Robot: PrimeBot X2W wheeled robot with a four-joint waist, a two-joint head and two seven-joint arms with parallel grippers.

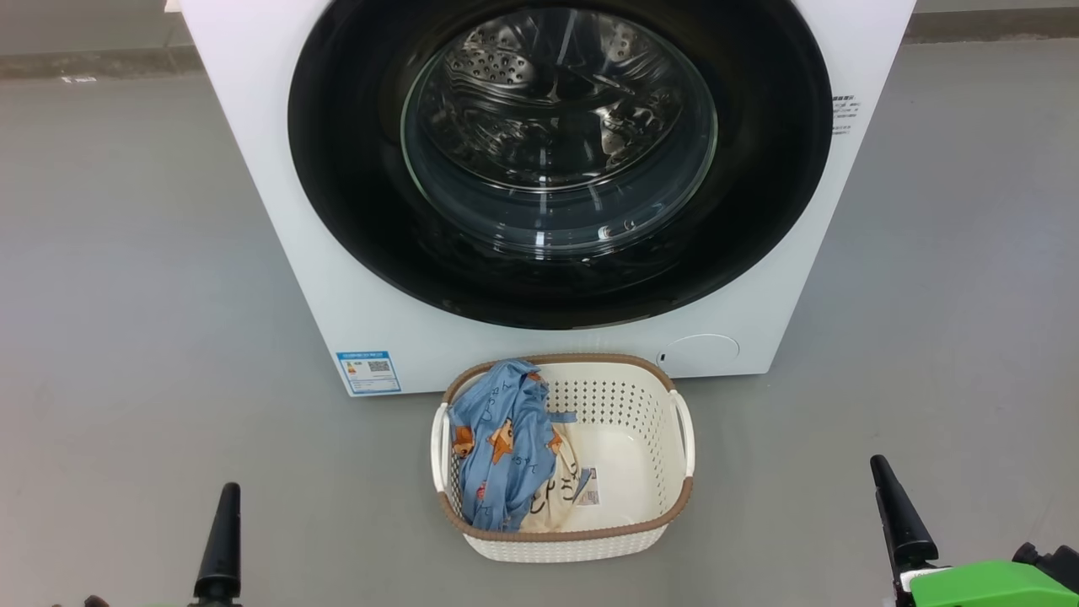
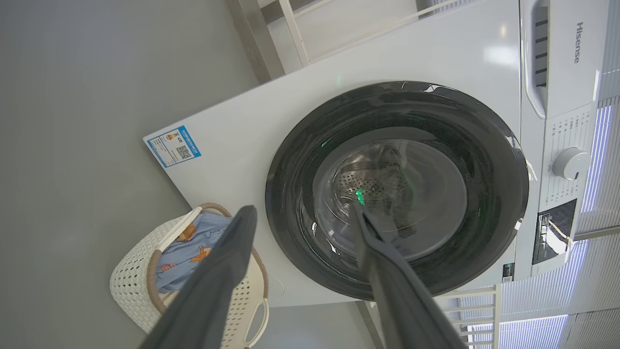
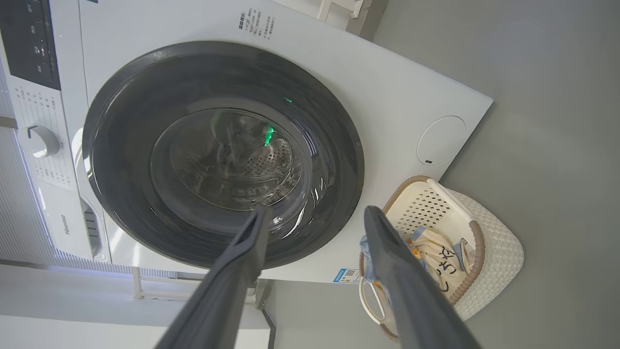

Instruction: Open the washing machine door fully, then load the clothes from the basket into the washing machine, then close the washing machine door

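Observation:
The white washing machine (image 1: 278,169) stands in front of me. Its door (image 1: 354,211), a glossy black ring around a glass bowl, lies flat against the front. On the floor just before it sits the cream basket (image 1: 641,405). The clothes are piled in its left half: a light blue printed garment (image 1: 497,447) over a cream one (image 1: 552,497). My left gripper (image 2: 304,208) is open and empty, with one of its fingers (image 1: 221,539) at the lower left. My right gripper (image 3: 317,209) is open and empty too, one of its fingers (image 1: 900,514) at the lower right. Both are short of the basket.
Grey floor (image 1: 126,295) lies on both sides of the machine and the basket. A blue label (image 1: 368,372) and a round cover (image 1: 698,352) sit low on the machine's front. The control knob (image 2: 570,163) and a white frame (image 2: 290,29) behind the machine show in the left wrist view.

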